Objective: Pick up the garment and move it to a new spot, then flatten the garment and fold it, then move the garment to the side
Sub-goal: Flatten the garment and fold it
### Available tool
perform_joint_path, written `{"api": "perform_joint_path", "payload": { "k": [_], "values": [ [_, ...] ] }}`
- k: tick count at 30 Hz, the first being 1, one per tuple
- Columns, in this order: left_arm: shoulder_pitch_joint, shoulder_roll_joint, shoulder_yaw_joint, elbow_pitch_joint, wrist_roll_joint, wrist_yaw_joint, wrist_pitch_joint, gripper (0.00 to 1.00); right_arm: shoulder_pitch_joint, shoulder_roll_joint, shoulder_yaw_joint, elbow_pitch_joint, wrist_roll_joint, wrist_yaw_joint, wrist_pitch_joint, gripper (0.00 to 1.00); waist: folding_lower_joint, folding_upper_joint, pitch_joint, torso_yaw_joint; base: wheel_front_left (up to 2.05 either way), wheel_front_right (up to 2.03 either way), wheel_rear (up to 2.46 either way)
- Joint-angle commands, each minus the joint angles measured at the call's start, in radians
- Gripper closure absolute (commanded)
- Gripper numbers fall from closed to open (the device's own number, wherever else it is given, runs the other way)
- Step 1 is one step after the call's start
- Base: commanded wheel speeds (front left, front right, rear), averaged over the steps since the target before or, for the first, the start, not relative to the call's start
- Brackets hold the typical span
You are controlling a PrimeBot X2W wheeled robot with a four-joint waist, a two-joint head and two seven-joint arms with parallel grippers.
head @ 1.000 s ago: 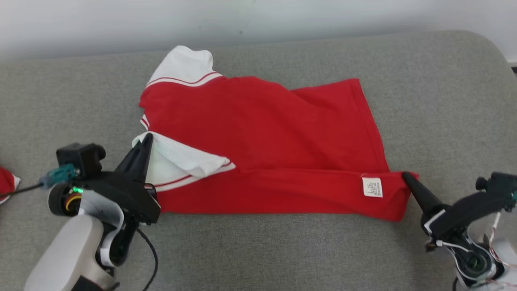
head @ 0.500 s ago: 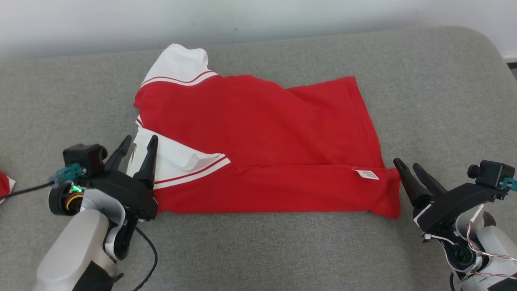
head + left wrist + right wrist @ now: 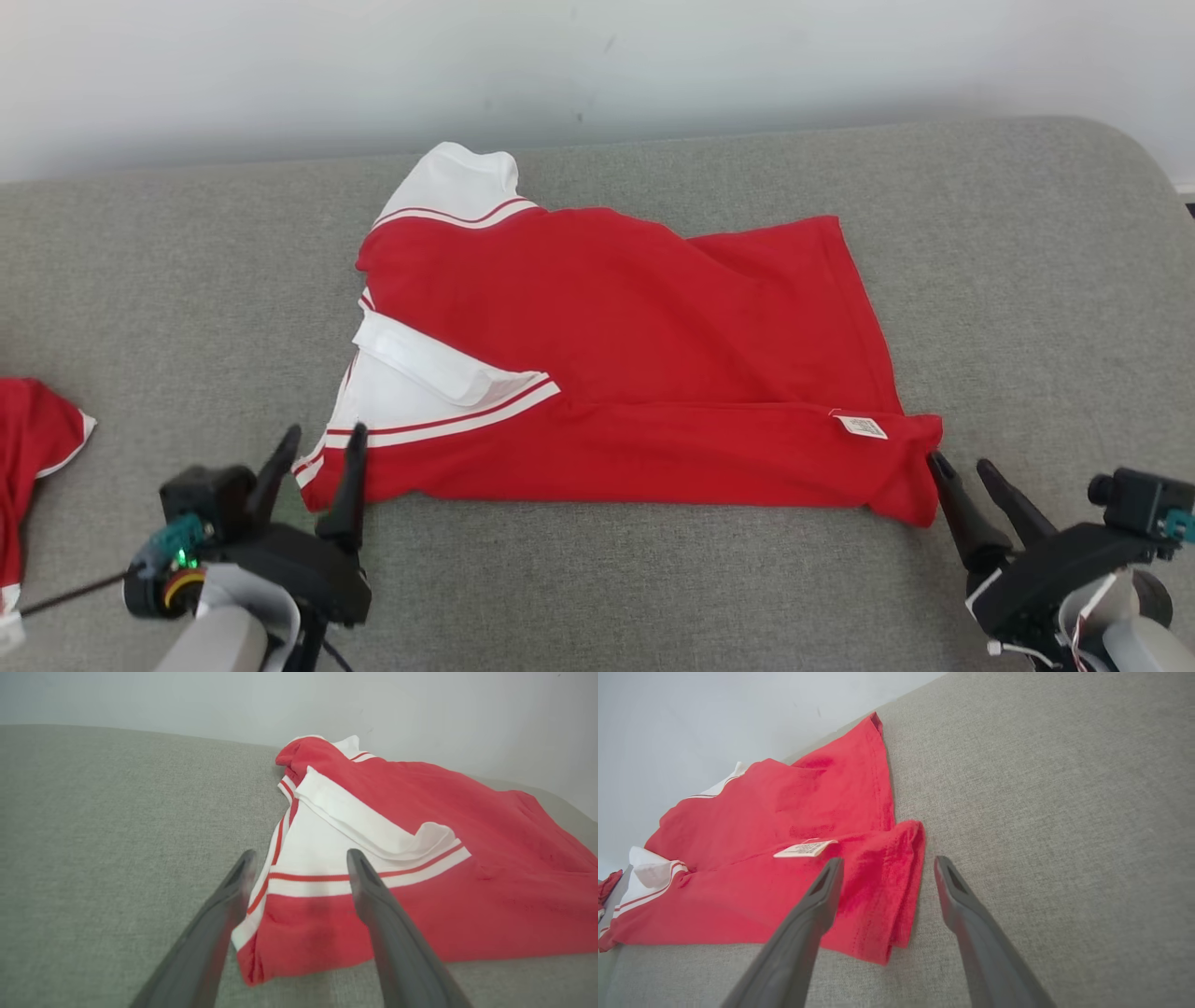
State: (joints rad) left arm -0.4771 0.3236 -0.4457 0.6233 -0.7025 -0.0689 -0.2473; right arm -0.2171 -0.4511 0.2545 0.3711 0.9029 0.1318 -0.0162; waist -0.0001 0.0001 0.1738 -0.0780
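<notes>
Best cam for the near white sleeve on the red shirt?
Left wrist view: the white sleeve lies close and large, its folded flap and red stripe clear. Head view shows the sleeve whole but smaller. Right wrist view catches a sliver of it at the red shirt's far end.

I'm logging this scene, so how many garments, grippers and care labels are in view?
Garments: 2, the red-and-white garment and a second red garment at the left edge.
Grippers: 2, left gripper and right gripper, both open.
Care label: 1.
Total: 5.
</notes>
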Motion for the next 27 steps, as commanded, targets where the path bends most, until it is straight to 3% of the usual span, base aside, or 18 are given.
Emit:
{"api": "perform_joint_path", "payload": {
  "k": [1,9,21,22,23,24,25,27],
  "values": [
    [0.028,0.000,0.002,-0.015,0.007,0.008,-0.009,0.00,0.019,0.005,-0.010,-0.001,-0.009,-0.002,-0.007,0.00,0.0001,-0.0001,-0.003,0.005,0.00,0.00,0.00],
    [0.108,0.010,0.005,-0.043,0.013,0.025,-0.014,0.00,0.056,0.035,-0.045,0.027,-0.068,-0.002,-0.011,0.00,0.0001,-0.0001,-0.003,0.014,0.00,0.00,0.00],
    [0.064,-0.017,-0.011,0.064,0.005,0.015,-0.014,0.00,-0.012,0.095,-0.025,0.132,-0.110,-0.002,0.009,0.00,0.0001,-0.0001,0.013,0.003,0.00,0.00,0.00],
    [0.060,-0.021,-0.013,0.076,0.001,0.010,-0.012,0.00,-0.019,0.101,-0.022,0.146,-0.106,-0.002,0.014,0.13,0.0001,-0.0001,0.014,0.003,0.00,0.00,0.00],
    [0.057,-0.025,-0.014,0.090,0.000,0.007,-0.012,0.00,-0.025,0.103,-0.016,0.160,-0.107,-0.002,0.019,0.55,0.0001,-0.0001,0.015,0.003,0.00,0.00,0.00],
    [0.055,-0.032,-0.015,0.105,-0.005,0.005,-0.011,0.27,-0.033,0.107,-0.011,0.170,-0.109,-0.002,0.016,0.83,0.0001,-0.0001,0.016,0.004,0.00,0.00,0.00],
    [0.052,-0.039,-0.016,0.118,-0.012,0.001,-0.009,0.55,-0.041,0.112,-0.006,0.179,-0.110,-0.002,0.012,0.97,0.0001,-0.0001,0.016,0.006,0.00,0.00,0.00],
    [0.047,-0.054,-0.020,0.138,-0.007,-0.001,-0.010,1.00,-0.050,0.119,0.005,0.191,-0.103,-0.002,0.005,1.00,0.0001,-0.0001,0.013,0.013,0.00,0.00,0.00]
  ]
}}
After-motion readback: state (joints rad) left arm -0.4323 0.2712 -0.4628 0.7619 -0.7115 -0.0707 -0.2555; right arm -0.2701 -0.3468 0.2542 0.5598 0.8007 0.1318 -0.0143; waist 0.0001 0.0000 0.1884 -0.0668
